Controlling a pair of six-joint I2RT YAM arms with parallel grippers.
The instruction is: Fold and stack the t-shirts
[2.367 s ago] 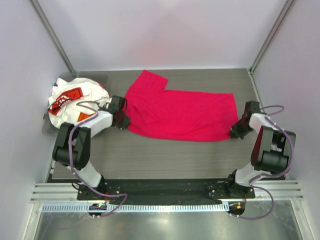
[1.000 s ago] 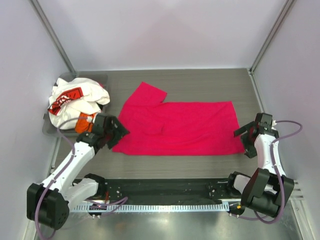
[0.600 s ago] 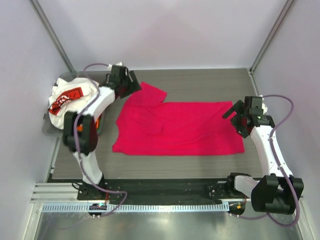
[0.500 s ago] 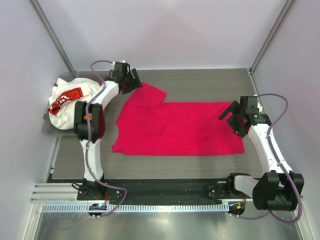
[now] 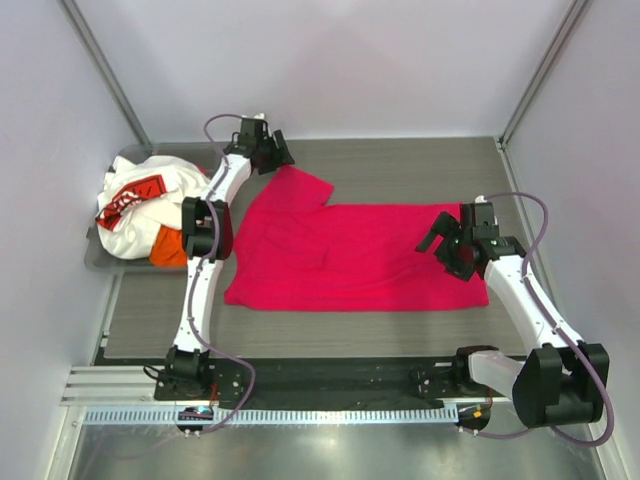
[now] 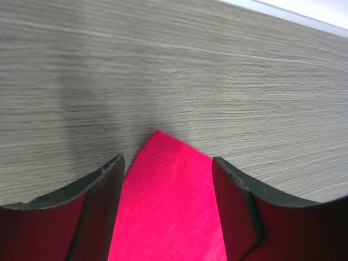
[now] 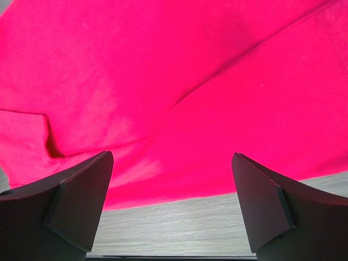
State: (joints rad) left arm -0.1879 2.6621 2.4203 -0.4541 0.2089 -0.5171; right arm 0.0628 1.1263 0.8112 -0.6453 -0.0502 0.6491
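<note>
Magenta t-shirt (image 5: pixel 360 245) laid flat on worktop (image 5: pixel 400 160). Left fingers (image 6: pixel 103 217) held apart around sleeve tip, nothing gripped. Right fingers (image 7: pixel 76 206) spread wide above shirt, empty. White t-shirt (image 5: pixel 140 195), orange t-shirt (image 5: pixel 170 247) heaped far left.

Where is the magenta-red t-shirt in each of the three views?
Top external: the magenta-red t-shirt lies spread mid-table.
Left wrist: only its sleeve corner shows, low centre, inside the open left pincer.
Right wrist: it fills most of the frame.
Shared landmark: the grey wood-grain table bordering the cloth's edge.
</note>
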